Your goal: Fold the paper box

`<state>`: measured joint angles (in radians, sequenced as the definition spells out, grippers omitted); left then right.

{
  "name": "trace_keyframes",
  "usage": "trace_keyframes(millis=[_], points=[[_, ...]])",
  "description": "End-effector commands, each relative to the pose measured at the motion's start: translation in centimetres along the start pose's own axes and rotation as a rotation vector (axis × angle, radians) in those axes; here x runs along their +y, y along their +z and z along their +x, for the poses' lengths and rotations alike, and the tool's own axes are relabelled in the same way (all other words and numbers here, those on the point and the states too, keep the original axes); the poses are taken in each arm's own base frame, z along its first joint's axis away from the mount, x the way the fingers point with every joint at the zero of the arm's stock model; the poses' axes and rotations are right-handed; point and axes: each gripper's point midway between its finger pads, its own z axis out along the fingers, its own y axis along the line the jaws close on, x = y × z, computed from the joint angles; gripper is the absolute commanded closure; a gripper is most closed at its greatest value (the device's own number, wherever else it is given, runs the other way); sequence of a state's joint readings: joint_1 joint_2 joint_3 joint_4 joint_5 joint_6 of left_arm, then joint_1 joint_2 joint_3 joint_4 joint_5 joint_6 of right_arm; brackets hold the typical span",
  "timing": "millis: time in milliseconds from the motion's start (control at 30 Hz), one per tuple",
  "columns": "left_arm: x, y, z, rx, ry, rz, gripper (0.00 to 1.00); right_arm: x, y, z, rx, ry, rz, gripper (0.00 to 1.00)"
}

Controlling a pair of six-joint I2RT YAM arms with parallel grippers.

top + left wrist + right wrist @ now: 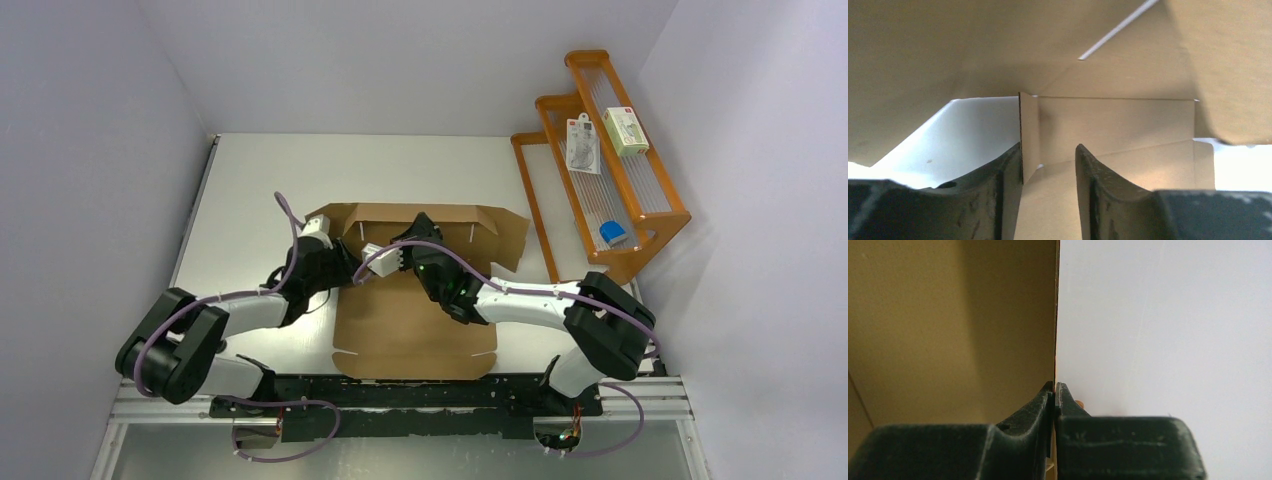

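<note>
We start with the flat white table (250, 180). In the middle of it lies the paper box (420, 330), a big brown cardboard sheet. It is mostly flat, but its far wall (380, 219) stands up. Our right claw (1054, 385) is pinched tight on the thin edge of that wall. Our left claw (1048, 146) is partly open around the small brown corner flap (1029, 130) and is not squeezing it. We think tucking this flap in comes next. We should hold the wall steady and push the flap slowly along its crease, so it does not crumple.
</note>
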<state>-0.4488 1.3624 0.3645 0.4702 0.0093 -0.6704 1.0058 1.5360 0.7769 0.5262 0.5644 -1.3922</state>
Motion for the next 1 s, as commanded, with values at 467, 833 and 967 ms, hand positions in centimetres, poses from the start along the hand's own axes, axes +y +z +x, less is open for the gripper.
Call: trace_keyframes(millis=[467,833,967], points=[[-5.3,-2.1,-1.2,-0.117,0.159,0.150,0.53,-0.5,-0.5,-0.2,-0.006,0.013,0.034,0.93],[-5.3,-9.6,-10.5,-0.466,0.231,0.039,0.40,-0.4,-0.6,-0.1,-0.009,0.014,0.033,0.93],[-4.3,-10.7,-13.0,-0.548,0.241,-0.059,0.40,-0.5,-0.5,-0.2,-0.011,0.013,0.032,0.93]])
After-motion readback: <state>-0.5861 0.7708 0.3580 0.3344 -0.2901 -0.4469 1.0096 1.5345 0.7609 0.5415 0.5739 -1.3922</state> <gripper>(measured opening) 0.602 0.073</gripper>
